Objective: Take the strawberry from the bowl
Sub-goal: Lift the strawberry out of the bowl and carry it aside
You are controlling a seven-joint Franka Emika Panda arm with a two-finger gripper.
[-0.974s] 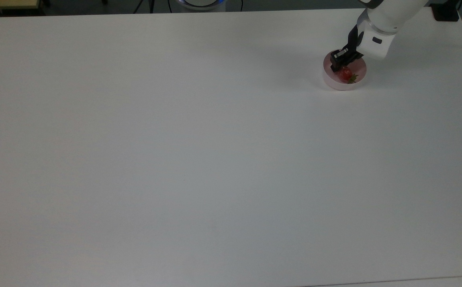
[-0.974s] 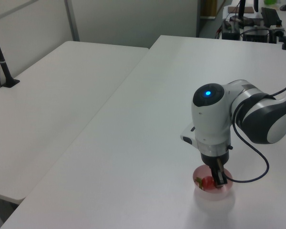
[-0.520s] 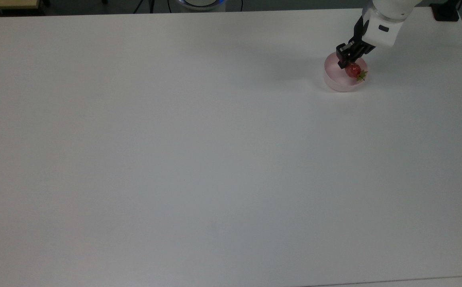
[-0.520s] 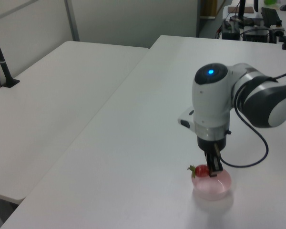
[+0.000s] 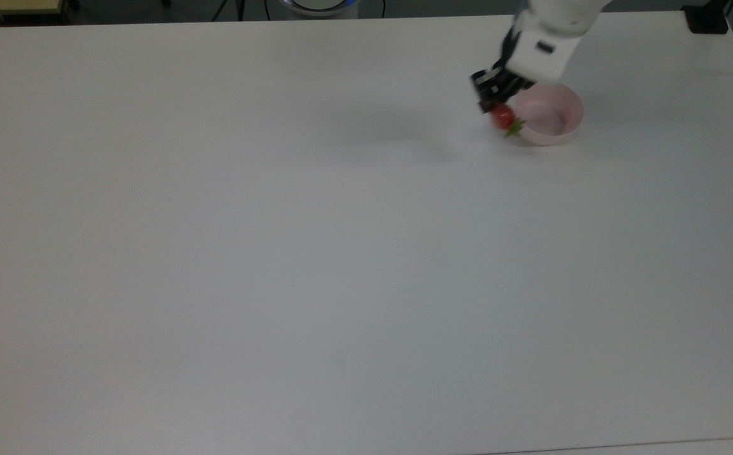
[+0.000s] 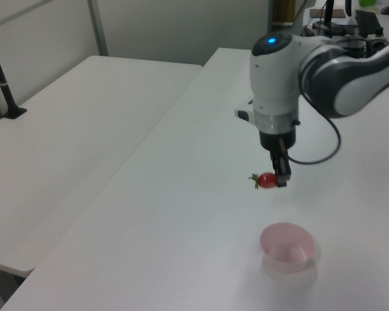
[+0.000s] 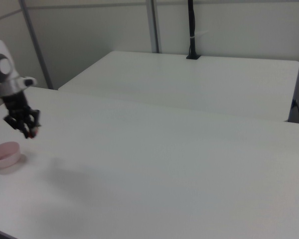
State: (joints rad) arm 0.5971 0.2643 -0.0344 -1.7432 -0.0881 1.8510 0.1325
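Small red toy strawberry [image 6: 267, 180] with green leafy cap, pinched between black two-finger gripper [image 6: 280, 179] fingers, held clear above white surface [image 5: 278, 253] beside empty pale pink translucent plastic bowl [image 6: 286, 245]; lift step apparently complete; grip needs keeping.

even, diffuse overhead light; the white table [image 5: 278, 253] is rendered bright but not blown out, with a cool grey cast in the top view. a soft, faint shadow is cast on the table at the top view's centre-right, and another beside the bowl [image 6: 286, 246] in the left view. the arm [image 5: 546, 38] is smeared by motion blur. the right view is hazy and low in contrast.
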